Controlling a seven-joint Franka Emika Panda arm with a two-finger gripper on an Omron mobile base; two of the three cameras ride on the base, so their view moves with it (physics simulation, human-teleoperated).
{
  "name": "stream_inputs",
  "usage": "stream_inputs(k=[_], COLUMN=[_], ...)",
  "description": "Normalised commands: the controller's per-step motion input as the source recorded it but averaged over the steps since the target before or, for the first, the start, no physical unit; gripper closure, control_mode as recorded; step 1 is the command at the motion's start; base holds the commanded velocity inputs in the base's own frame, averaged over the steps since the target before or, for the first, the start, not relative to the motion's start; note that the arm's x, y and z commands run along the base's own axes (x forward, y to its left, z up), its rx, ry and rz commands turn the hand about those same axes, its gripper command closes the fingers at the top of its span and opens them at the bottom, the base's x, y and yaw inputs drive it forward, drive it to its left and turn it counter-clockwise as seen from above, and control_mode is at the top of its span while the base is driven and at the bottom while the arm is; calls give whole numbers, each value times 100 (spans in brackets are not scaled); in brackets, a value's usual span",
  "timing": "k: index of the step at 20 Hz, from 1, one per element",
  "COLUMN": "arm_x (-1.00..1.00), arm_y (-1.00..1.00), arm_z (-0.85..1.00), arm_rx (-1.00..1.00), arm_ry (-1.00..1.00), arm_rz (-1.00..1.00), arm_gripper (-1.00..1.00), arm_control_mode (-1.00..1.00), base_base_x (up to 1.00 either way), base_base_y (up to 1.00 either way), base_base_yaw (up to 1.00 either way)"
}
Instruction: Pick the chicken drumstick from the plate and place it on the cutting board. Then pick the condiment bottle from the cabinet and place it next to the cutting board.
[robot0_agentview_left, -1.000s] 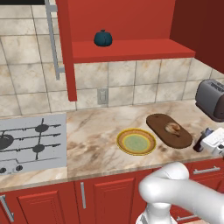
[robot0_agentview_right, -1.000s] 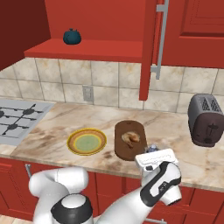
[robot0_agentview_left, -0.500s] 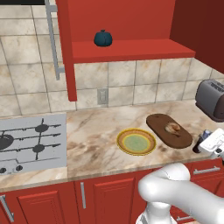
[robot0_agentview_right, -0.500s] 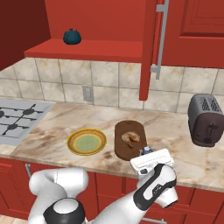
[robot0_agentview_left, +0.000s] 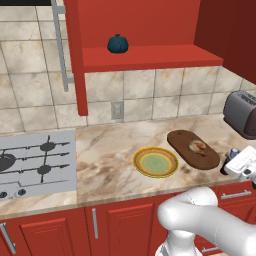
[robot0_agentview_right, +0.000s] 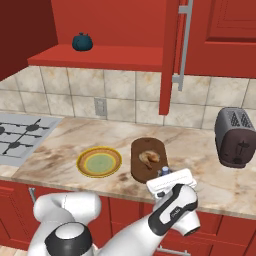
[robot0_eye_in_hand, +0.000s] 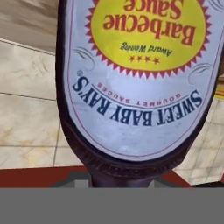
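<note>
The condiment bottle (robot0_eye_in_hand: 131, 78), dark with a yellow and white barbecue sauce label, stands close against the hand view, its label upside down there. My gripper (robot0_agentview_right: 168, 178) is shut on it just off the near right end of the cutting board (robot0_agentview_right: 145, 171). Only the bottle's bluish cap (robot0_agentview_right: 163, 171) pokes out beside the white hand; the same gripper (robot0_agentview_left: 239, 163) sits at the right edge of the left base view. The chicken drumstick (robot0_agentview_left: 198, 146) lies on the dark oval cutting board (robot0_agentview_left: 179, 140). The round yellow-rimmed plate (robot0_agentview_left: 155, 173) is bare. The red cabinet shelf (robot0_agentview_left: 150, 56) hangs above.
A teal pumpkin-shaped object (robot0_agentview_left: 118, 44) sits on the shelf. A dark toaster (robot0_agentview_right: 235, 136) stands on the counter to the right, and a stove top (robot0_agentview_left: 35, 162) lies to the left. Red drawers and doors run below the marble counter's front edge.
My hand, with the bottle in it, has drifted a little toward the near end of the cutting board. Nothing else has moved.
</note>
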Motion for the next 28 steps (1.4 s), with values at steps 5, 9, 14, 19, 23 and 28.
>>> stream_inputs(k=[5, 9, 14, 19, 23, 28], arm_x=[10, 14, 2, 0, 0, 0], arm_y=[0, 0, 0, 0, 0, 0], arm_z=[-12, -10, -10, -16, -17, -12], arm_rx=[0, 0, 0, -1, -1, -1], arm_ry=[0, 0, 0, 0, 0, 0], arm_rz=[-2, -2, -1, 0, 0, 0], arm_gripper=[100, 100, 100, 100, -100, -100], arm_control_mode=[-100, -100, -100, -100, -100, -100], base_base_x=[0, 0, 0, 0, 0, 0], base_base_y=[0, 0, 0, 0, 0, 0], base_base_yaw=[0, 0, 0, 0, 0, 0])
